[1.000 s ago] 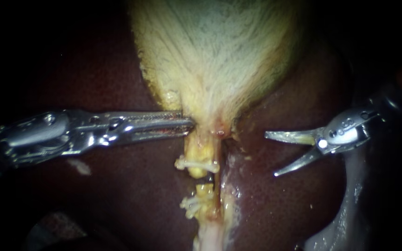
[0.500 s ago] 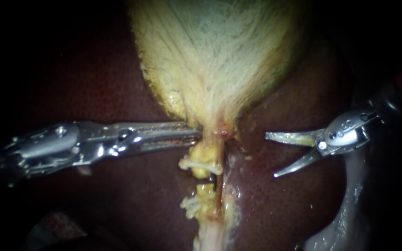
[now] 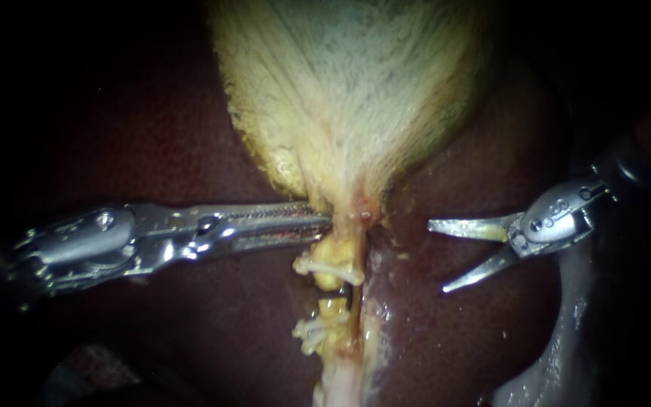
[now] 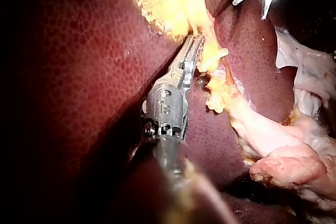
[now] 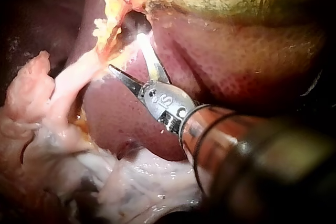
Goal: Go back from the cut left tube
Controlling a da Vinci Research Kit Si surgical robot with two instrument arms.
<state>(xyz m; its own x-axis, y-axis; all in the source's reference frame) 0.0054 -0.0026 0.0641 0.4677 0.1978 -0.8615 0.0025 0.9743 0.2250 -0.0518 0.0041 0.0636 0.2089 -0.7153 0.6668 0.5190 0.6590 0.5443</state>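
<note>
The endoscope view is showing both tools at once, facing each other across the cut tube [image 3: 331, 309]. The left tool [image 3: 329, 224] is reaching in with its jaws almost together, their tips pinching the narrow end of the gallbladder [image 3: 348, 90] just where the tube is starting. The right tool [image 3: 436, 256] is hanging with its jaws spread apart, gripping nothing. The tube is lying ahead of its tips, well clear of them, over the liver [image 3: 431, 339].

The left wrist view is adding the toothed inner face of the left tool [image 4: 195, 40]. It is also showing a lump of pale ragged tissue [image 4: 283, 166] lying off to the side of the shaft, where the tube is ending. The right wrist view is showing the right tool [image 5: 125, 52] from behind, with wet whitish tissue [image 5: 131, 182] lying under it.

The left tool's tips are sinking into yellow tissue, so how much they are holding is hard to make out. Both shafts are fading into darkness in the endoscope view. In the left wrist view only the spread jaws of the right tool [image 4: 251, 9] are showing, with the rest cut off. In both wrist views the clips are blurring into yellowish lumps.

Counting in the endoscope view: two tools, two stumps of the one cut tube, and three white clips. One clip [image 3: 324, 265] is sitting on the stump nearer the left tool's jaws. The other two clips are sitting on the farther stump, with a small gap lying open between the stumps.
</note>
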